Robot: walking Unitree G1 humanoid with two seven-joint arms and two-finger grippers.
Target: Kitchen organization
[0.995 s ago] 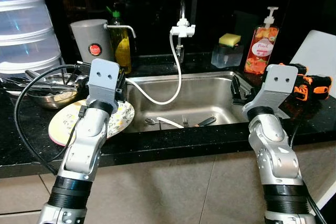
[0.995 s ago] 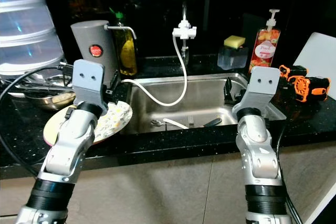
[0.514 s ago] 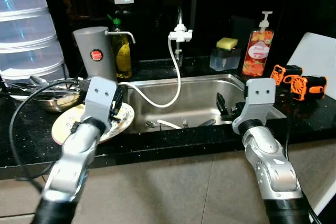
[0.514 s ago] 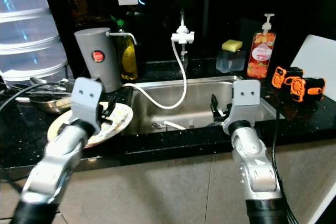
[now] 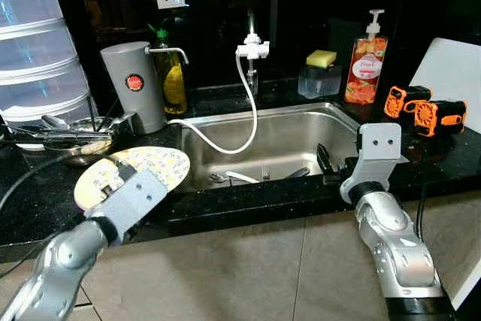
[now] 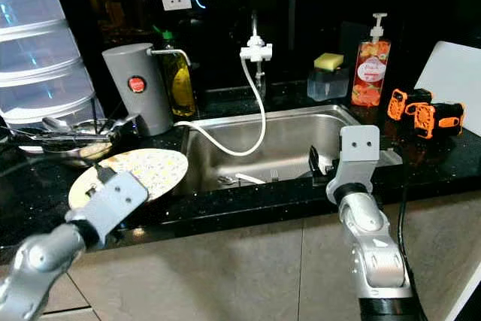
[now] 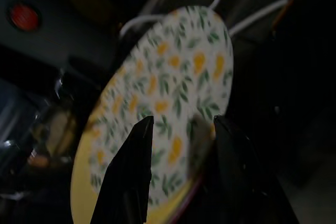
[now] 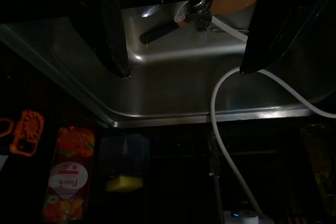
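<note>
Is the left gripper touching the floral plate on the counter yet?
Cannot tell. In the left wrist view the left gripper's open fingers straddle the yellow-rimmed floral plate's edge, but blur hides contact.

Black counter (image 5: 248, 201): floral plate (image 5: 139, 171), soap bottle (image 5: 362, 69).

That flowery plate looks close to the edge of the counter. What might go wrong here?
Two things, I think. The floral plate lies on the black counter near its front edge, with the left gripper open over it; a clumsy nudge could slide it off. The white hose droops into the sink near the right gripper, which is open above the cutlery and might snag it.
</note>
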